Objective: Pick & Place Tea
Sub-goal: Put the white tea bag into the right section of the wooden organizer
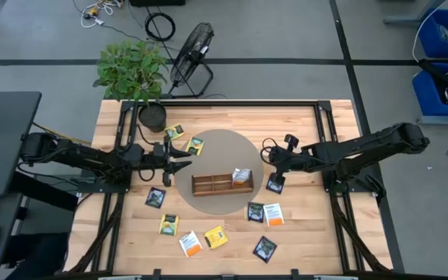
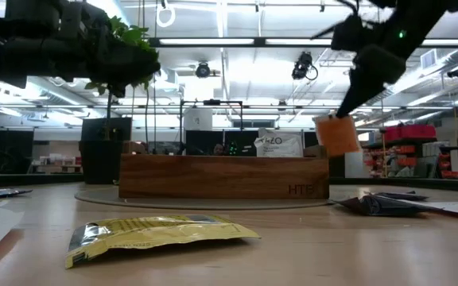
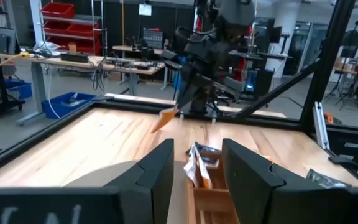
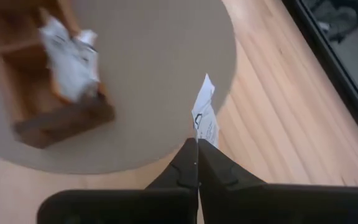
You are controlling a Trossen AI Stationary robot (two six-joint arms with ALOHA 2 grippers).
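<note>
A brown wooden tray (image 1: 222, 183) sits on a round tan mat (image 1: 224, 148), with one white sachet (image 1: 242, 176) standing in its right-hand compartment. Several tea sachets lie flat on the table: yellow ones (image 1: 169, 225), white-and-orange ones (image 1: 273, 213) and black ones (image 1: 265, 248). My right gripper (image 1: 275, 160) hovers at the mat's right edge, shut on a white-and-orange sachet (image 2: 338, 135). My left gripper (image 1: 183, 161) is open above the mat's left side, its fingers pointing at the tray (image 3: 213, 193). My right gripper pinches the white-and-orange sachet between its two fingers by its upper edge (image 4: 199, 134), coming from above and slanting down. The sachet hangs below the fingertips (image 2: 355, 94), lifted clear of the table, and shows edge-on in the right wrist view.
A potted plant (image 1: 131, 66), a black pot (image 1: 152, 117) and a fan (image 1: 191, 48) stand at the far left. Black frame rails (image 1: 323, 132) run along the table's sides. Two yellow sachets (image 1: 195, 145) lie near the left gripper, and a black one (image 1: 275, 185) lies under the right gripper.
</note>
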